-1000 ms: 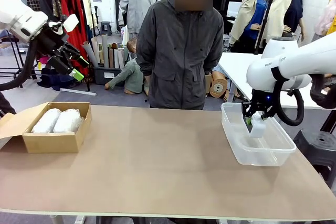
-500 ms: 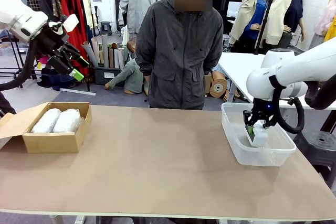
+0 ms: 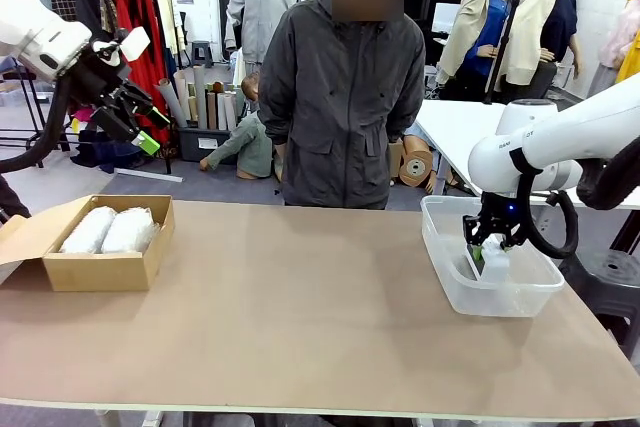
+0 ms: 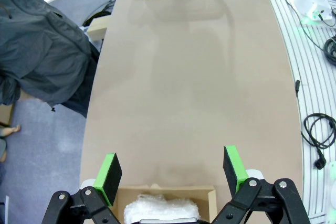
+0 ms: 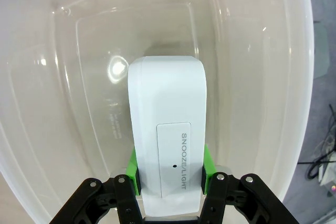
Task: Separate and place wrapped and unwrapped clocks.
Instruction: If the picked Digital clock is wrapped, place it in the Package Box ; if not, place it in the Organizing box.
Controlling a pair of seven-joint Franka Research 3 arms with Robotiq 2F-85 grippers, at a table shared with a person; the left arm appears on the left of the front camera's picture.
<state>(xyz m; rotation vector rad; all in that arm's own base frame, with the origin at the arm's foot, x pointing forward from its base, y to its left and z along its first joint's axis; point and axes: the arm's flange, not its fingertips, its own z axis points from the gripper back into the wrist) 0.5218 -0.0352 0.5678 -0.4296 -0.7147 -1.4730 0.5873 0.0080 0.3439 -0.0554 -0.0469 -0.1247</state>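
A: Between the right gripper's [image 5: 169,174] jaws, what sits?
B: The bare clock [image 5: 167,124], clamped, down inside the clear tub [image 3: 440,247].
A: And the left gripper [image 4: 170,169]?
B: Jaws spread wide above the boxed wrapped clocks [image 3: 108,230]

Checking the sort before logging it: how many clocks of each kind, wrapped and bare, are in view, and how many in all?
Wrapped clocks, in the cardboard box: 2
Bare white clock, held by the right gripper inside the clear bin: 1
Total: 3
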